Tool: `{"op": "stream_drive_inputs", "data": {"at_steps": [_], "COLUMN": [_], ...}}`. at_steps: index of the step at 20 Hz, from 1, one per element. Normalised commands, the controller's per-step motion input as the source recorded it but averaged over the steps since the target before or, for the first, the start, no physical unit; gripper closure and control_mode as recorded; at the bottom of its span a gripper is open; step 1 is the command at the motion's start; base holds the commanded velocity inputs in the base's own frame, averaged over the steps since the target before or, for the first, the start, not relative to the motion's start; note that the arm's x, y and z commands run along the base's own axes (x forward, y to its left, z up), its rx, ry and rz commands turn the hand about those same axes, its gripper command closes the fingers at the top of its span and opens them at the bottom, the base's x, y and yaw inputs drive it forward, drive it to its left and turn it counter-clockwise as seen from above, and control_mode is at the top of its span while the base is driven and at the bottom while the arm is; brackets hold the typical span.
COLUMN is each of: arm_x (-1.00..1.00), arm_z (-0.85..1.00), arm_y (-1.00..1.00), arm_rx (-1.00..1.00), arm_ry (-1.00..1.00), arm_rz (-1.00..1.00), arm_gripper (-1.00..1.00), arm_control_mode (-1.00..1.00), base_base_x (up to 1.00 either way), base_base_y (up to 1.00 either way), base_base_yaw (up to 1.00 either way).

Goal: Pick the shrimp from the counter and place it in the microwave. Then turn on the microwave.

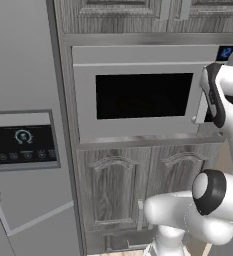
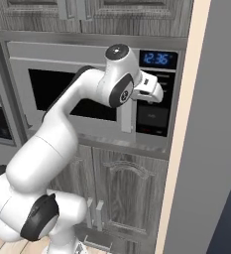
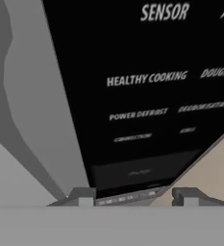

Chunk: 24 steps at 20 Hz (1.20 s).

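The built-in silver-grey microwave [image 1: 138, 57] has its door closed, and its black window [image 1: 143, 95] shows nothing inside. The pale bar handle [image 2: 127, 119] stands left of the black keypad [image 2: 154, 116], under the blue display [image 2: 156, 59]. My gripper [image 2: 155, 93] is right in front of the keypad. In the hand view the gripper [image 3: 134, 196] is open, with nothing between its fingertips [image 3: 83, 194]; they sit very near the keypad [image 3: 147, 96], just below its white printed labels. The shrimp is hidden.
A grey panel with a black dial screen [image 1: 23, 142] stands left of the microwave. Wooden cabinet doors [image 1: 118, 190] lie below and above it. A beige wall edge [image 2: 184, 149] and a grey wall close off the right side next to the keypad.
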Motion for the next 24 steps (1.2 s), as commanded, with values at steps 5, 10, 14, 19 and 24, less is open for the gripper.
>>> {"op": "stream_drive_inputs", "data": {"at_steps": [5,10,14,19,24], "arm_x": [0.47,0.40,0.27,-0.02,-0.25], "arm_z": [-0.05,-0.07,-0.01,0.00,0.00], "arm_y": [0.26,0.25,0.20,0.12,0.04], "arm_rx": [0.00,0.00,0.00,0.00,0.00], "arm_ry": [0.00,-0.01,0.00,0.00,0.00], "arm_rz": [0.00,0.00,0.00,0.00,0.00], "arm_gripper": [-1.00,-1.00,-1.00,-1.00,-1.00], "arm_control_mode": [-1.00,-1.00,-1.00,-1.00,-1.00], "base_base_x": [0.00,0.00,0.00,0.00,0.00], "base_base_y": [0.00,0.00,0.00,0.00,0.00], "base_base_yaw": [0.00,0.00,0.00,0.00,0.00]}}
